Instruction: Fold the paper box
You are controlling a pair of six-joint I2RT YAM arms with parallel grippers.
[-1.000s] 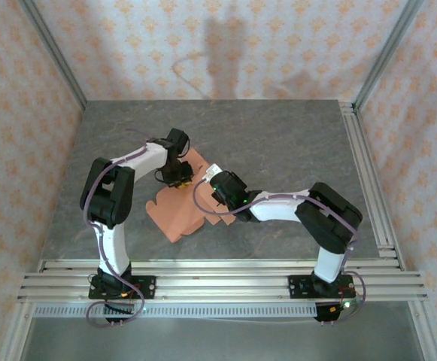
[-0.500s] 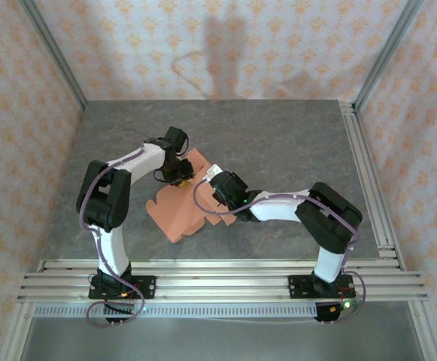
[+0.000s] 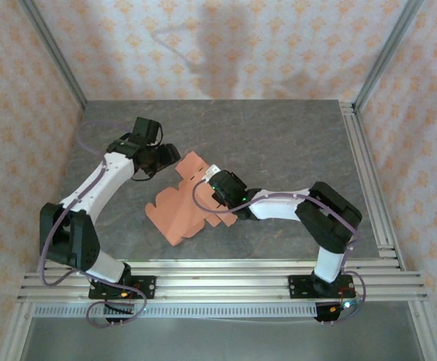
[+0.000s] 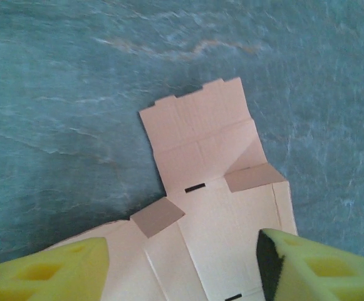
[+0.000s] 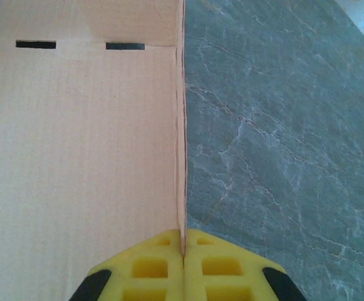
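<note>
Salmon box (image 3: 179, 209), edge pinched in the shut right claw (image 5: 183, 237), has the wide-open, empty left claw (image 4: 182, 251) raised clear of it.

— What sits at 6 o'clock?

— The right gripper (image 5: 183, 243). Its two yellow foam pads (image 5: 150, 268) are pressed together, with the thin edge of the salmon-orange thin card paper box (image 5: 81, 144) pinched between them.

— And that edge?

— It runs straight from 6 up to 12 o'clock. The card spreads flat over the 9 o'clock half. A crease crosses it near the top, with two narrow black slots (image 5: 36, 44) side by side towards 11 o'clock.

— The 3 o'clock half?

— Grey, pale-veined, stone-look table (image 5: 282, 144).
</note>
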